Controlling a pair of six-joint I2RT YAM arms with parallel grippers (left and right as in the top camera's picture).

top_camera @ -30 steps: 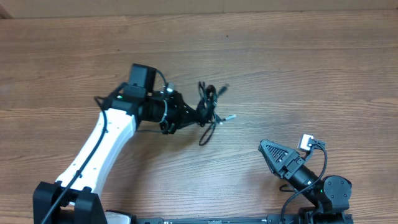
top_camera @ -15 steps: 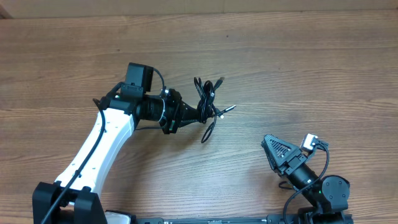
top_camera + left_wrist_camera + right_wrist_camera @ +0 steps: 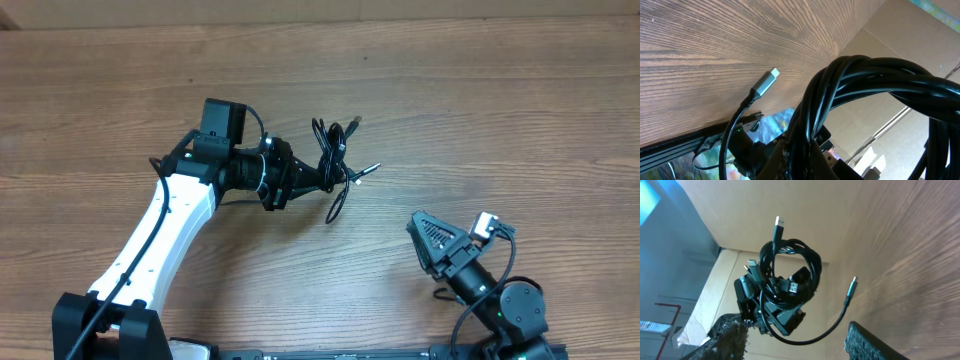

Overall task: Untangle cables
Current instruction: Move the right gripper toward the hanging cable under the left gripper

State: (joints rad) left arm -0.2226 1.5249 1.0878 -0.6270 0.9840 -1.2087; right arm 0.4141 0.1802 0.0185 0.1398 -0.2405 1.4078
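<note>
Your left pincer point(image 3: 320, 178) is clamped on the bundle point(image 3: 333, 160), so the left arm is the nearer one by far: it already has the cables. Its own wrist view shows thick black loops point(image 3: 865, 85) across much of the right half. One silver plug point(image 3: 767, 81) sticks out over the bench point(image 3: 500, 100).

From the right wrist view, the bundle point(image 3: 790, 275) looks to be carried off the bench rather than lying on it. It is a tight coil with a black plug point(image 3: 778, 224) poking out one side and a loose tail sweeping out to the silver tip point(image 3: 852, 286).

Your right pincer point(image 3: 425, 238) is wide open and empty, its fingers point(image 3: 729, 337) spread at the bottom of its view. It sits well apart from the bundle, near the front edge.

The relation to work from is this. Seen from above, the bundle lies ahead and to the left of the right pincer. The coil's long axis runs roughly front to back. The tail hangs down as a loop point(image 3: 335, 208) on the near side, and the silver tip point(image 3: 372, 169) points out toward the right arm.

That tail and tip are the parts closest to your free pincer, and probably the easiest end to take. The right camera already faces the coil, so the reach is mostly straight ahead along its line of sight.
</note>
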